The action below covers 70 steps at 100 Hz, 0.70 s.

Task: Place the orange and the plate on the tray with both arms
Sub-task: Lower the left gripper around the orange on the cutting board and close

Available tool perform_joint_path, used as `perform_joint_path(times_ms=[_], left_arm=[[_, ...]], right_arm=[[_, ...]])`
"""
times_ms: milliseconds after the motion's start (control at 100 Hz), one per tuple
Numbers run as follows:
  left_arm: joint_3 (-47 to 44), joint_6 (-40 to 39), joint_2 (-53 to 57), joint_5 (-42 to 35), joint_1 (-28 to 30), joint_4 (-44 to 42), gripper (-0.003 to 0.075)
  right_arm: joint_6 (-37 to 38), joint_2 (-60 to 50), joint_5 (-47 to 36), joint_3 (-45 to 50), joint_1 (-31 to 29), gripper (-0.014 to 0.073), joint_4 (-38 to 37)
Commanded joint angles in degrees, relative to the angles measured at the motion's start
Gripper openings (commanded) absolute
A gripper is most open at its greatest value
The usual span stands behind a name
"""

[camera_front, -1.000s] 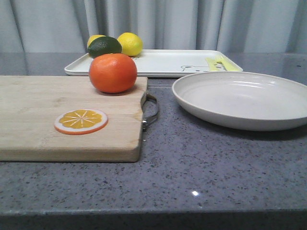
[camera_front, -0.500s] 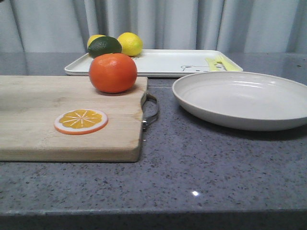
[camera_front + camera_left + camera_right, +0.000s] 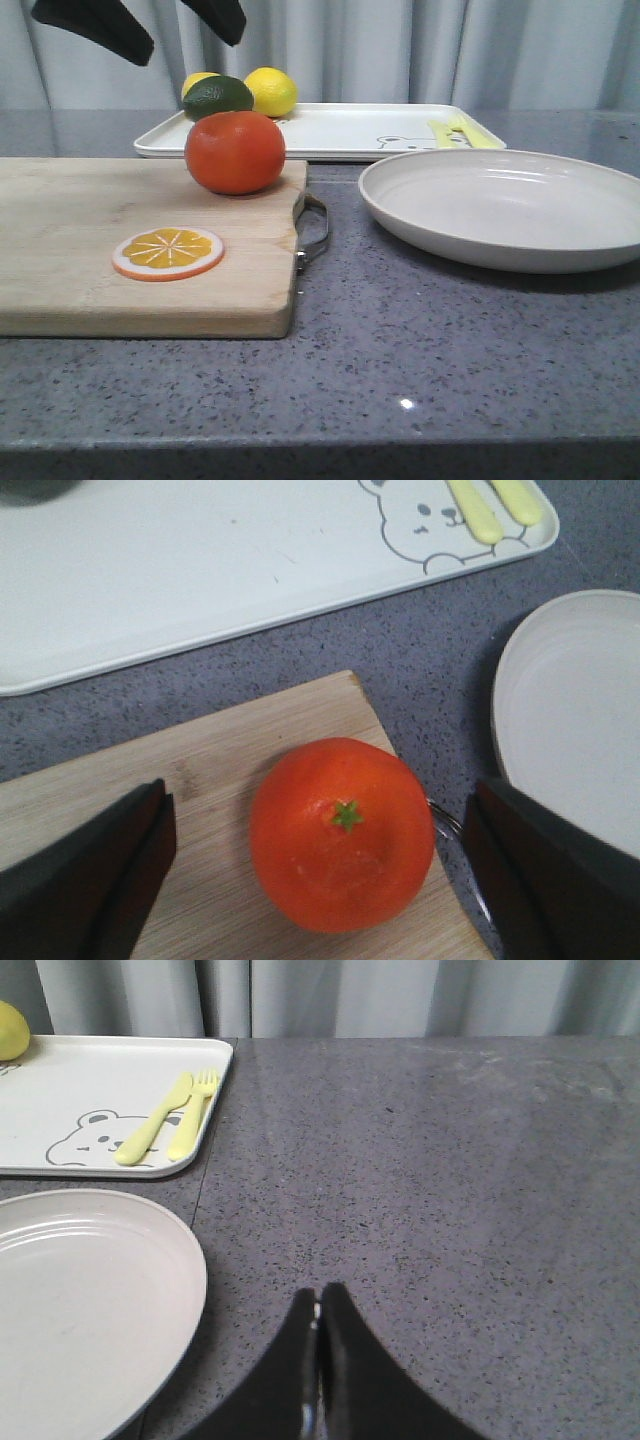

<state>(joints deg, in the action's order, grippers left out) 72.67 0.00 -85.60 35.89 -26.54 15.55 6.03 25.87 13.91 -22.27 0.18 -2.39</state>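
Front view shows the left gripper (image 3: pixel 165 28) high above the wooden cutting board (image 3: pixel 90 250), its two dark fingers (image 3: pixel 100 30) spread wide and holding nothing. Under it the orange (image 3: pixel 235 152) sits on the far right corner of the board, with a flat orange slice (image 3: pixel 168 253) nearer the camera on the same board. A metal handle (image 3: pixel 315 232) sticks out from the board's right edge toward the plate (image 3: pixel 505 208), which rests on the grey counter (image 3: pixel 420 370) just in front of the tray (image 3: pixel 340 130). On the tray's far left corner lie two lemons (image 3: pixel 270 92) and a dark green fruit (image 3: pixel 217 96), directly behind the orange; yellow-green cutlery (image 3: pixel 455 132) lies beside the bear drawing. In the right wrist view the right gripper (image 3: pixel 318 1325) has its fingers pressed together, empty, over bare counter next to the plate's rim
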Motion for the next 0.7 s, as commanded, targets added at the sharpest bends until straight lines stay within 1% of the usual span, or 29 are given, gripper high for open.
perform_joint_path(times_ms=[0,100,210,690], left_arm=[[4.7,0.0,-0.95,1.64,-0.51,1.85,0.0568],[7.41,0.0,-3.49,4.32,-0.51,2.24,0.0568],[8.48,0.0,-5.27,4.78,-0.51,2.79,0.0568],[8.49,0.0,-8.0,5.99,-0.51,5.14,0.0568]], right_arm=[[-0.08,0.53,-4.84,-2.11,-0.26,-0.0057,-0.37],[-0.08,0.53,-4.84,-2.11,-0.26,-0.0057,-0.37],[-0.08,0.53,-4.84,-2.11,-0.26,-0.0057,-0.37],[-0.08,0.53,-4.73,-2.04,-0.26,-0.0057,-0.37]])
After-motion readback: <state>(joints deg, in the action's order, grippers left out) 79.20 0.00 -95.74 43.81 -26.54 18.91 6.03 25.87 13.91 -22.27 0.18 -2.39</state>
